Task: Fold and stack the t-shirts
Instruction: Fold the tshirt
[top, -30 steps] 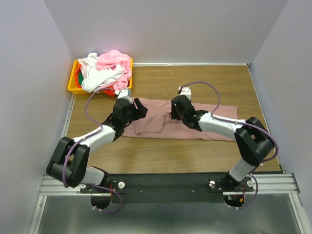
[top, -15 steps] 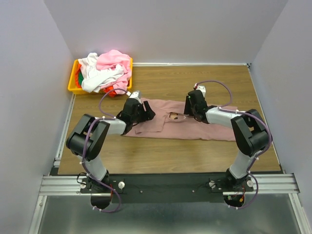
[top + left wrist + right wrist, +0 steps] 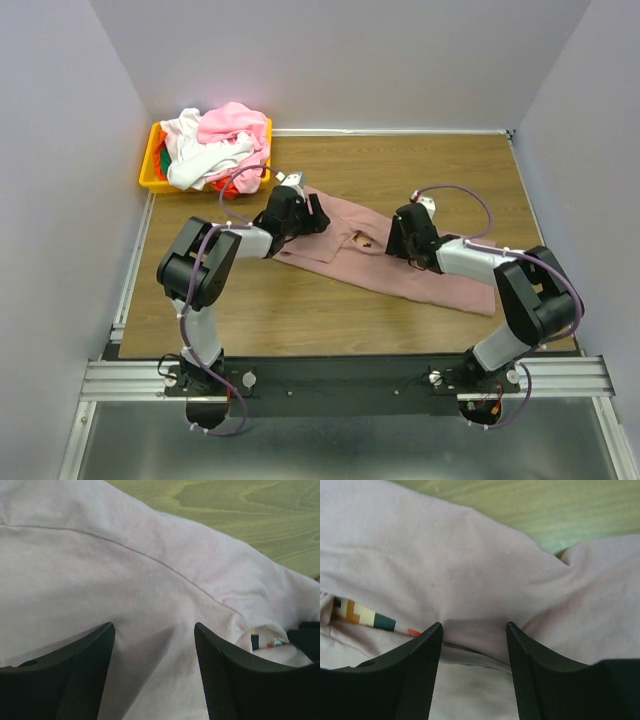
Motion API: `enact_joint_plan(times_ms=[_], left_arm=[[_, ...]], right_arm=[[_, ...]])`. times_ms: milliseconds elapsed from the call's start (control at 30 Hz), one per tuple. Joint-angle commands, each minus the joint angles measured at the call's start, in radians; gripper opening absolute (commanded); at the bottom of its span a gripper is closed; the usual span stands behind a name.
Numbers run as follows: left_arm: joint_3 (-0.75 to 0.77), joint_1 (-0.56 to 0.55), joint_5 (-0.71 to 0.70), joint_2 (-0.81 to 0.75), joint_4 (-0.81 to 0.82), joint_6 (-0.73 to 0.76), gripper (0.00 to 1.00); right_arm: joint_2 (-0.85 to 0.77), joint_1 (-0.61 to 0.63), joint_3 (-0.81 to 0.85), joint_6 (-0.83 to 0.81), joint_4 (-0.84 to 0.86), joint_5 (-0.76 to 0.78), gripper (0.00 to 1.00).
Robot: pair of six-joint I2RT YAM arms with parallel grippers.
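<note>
The left end effector (image 3: 318,215) (image 3: 154,627) has its fingers partly apart, tips down on the mauve t-shirt (image 3: 430,278) (image 3: 125,570), with a shallow pucker of cloth lying in the gap; whether that cloth is pinched or only pressed cannot be told. The right end effector (image 3: 394,242) (image 3: 472,626) is also partly open, tips on the same shirt, and wrinkles run in toward the gap between its fingers. A small blocky print (image 3: 362,615) (image 3: 358,238) shows at the 9 o'clock side of the right wrist view, half tucked under a fold. In the top view the t-shirt lies near the middle of the worktop (image 3: 400,165), stretched slantwise from 10 o'clock to 4 o'clock, the left end effector at its 10 o'clock end and the right one near its middle. At the 10 o'clock corner of the worktop a yellow bin (image 3: 150,180) is heaped above its rim with a pink shirt (image 3: 235,125) on top, a white one (image 3: 205,155) beneath, and bits of green (image 3: 160,160) and red-orange (image 3: 225,188) cloth at the edges.
</note>
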Motion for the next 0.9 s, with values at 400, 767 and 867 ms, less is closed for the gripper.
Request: enact_joint_plan(times_ms=[400, 767, 867], left_arm=[[0.224, -0.024, -0.124, -0.007, -0.244, 0.119, 0.74], [-0.047, -0.106, -0.148, -0.186, -0.157, -0.004, 0.74], [-0.077, -0.115, -0.108, -0.159, -0.117, -0.027, 0.75]], right_arm=[[-0.231, 0.0, -0.091, 0.016, -0.203, -0.023, 0.65], [-0.237, 0.002, -0.097, -0.04, -0.203, -0.008, 0.81], [-0.202, 0.002, -0.088, -0.038, -0.201, -0.037, 0.81]])
